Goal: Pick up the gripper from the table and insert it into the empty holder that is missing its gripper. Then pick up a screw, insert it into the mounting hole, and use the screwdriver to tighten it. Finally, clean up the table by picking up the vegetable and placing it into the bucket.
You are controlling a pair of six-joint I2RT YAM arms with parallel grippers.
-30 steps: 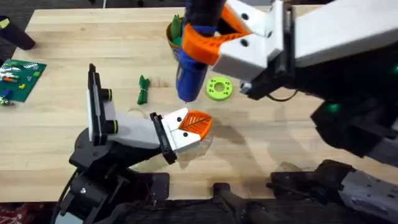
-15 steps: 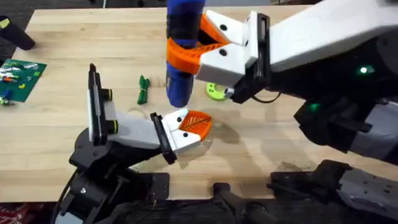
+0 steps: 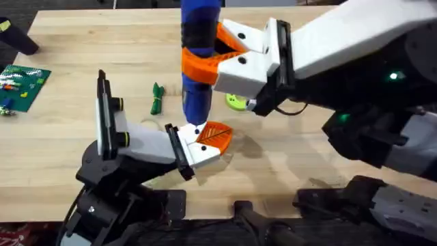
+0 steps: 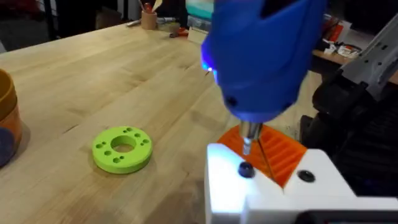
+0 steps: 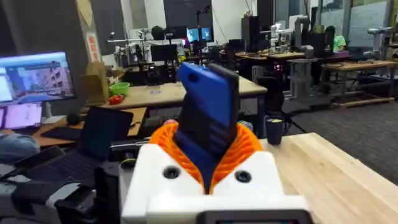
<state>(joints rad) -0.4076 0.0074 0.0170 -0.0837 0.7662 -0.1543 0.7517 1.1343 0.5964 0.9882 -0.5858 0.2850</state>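
The right gripper is clamped on the screwdriver, held upright w/ its bit down over a dark screw in the white block of the left gripper; a blue light glows on the driver's side. The left gripper's fingers are shut. The vegetable lies on the table left of the driver, the lime disc sits just right of it, and the bucket is at the far side.
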